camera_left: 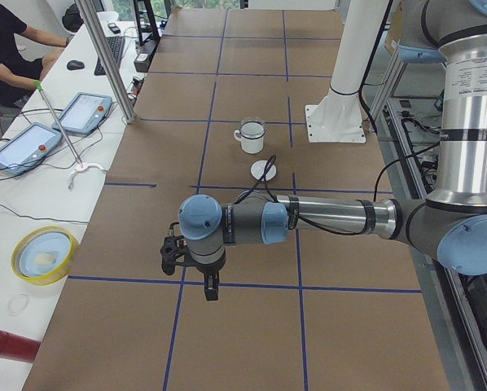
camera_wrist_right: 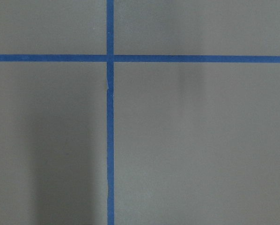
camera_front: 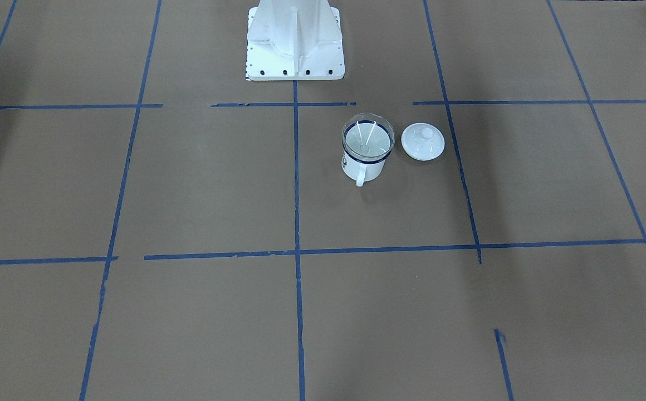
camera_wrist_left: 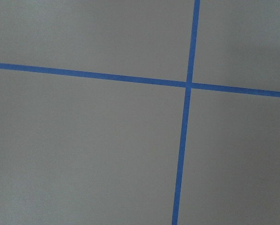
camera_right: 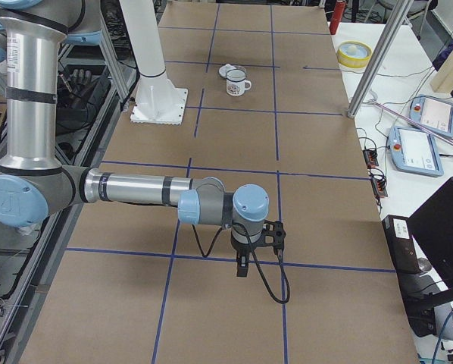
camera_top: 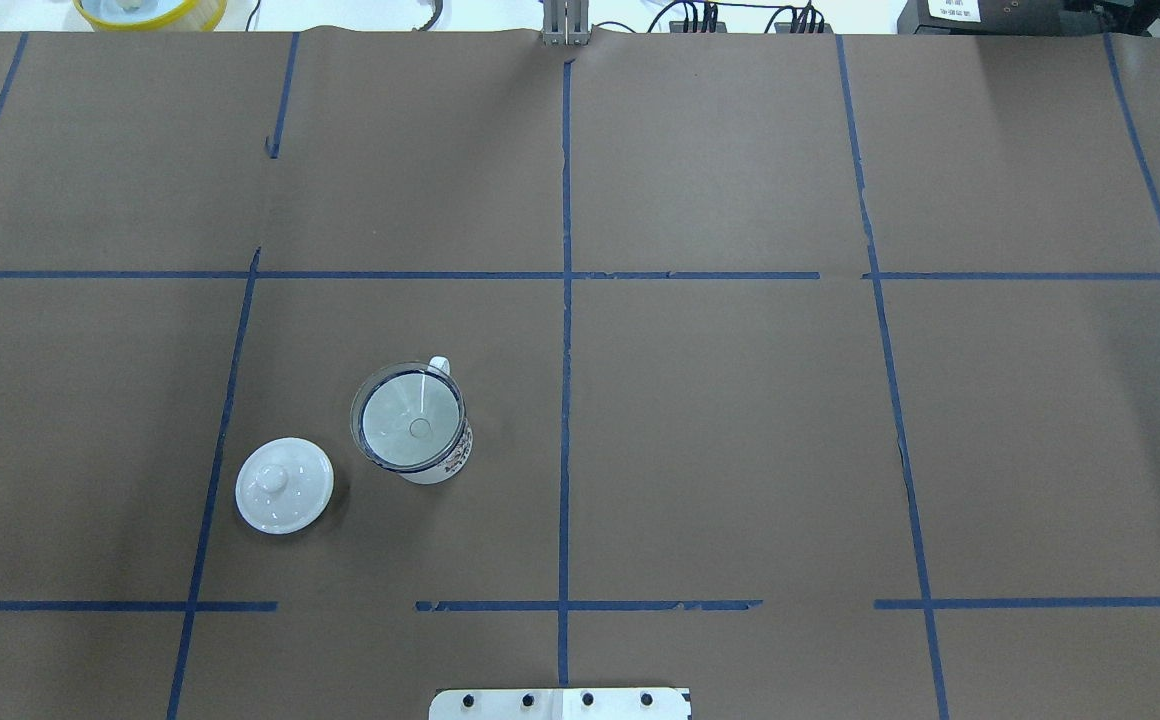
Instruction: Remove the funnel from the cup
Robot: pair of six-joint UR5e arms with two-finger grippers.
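Left gripper and right gripper show only in the side views, each hanging over the desk well apart from the cup. I cannot tell whether either is spread or pressed together. Both wrist cameras catch only brown paper crossed by blue tape. The funnel, clear and hard to make out, sits in the cup's mouth on the robot's left half, with a white lid just beside it, not touching. Wide paper stretches around them on every side.
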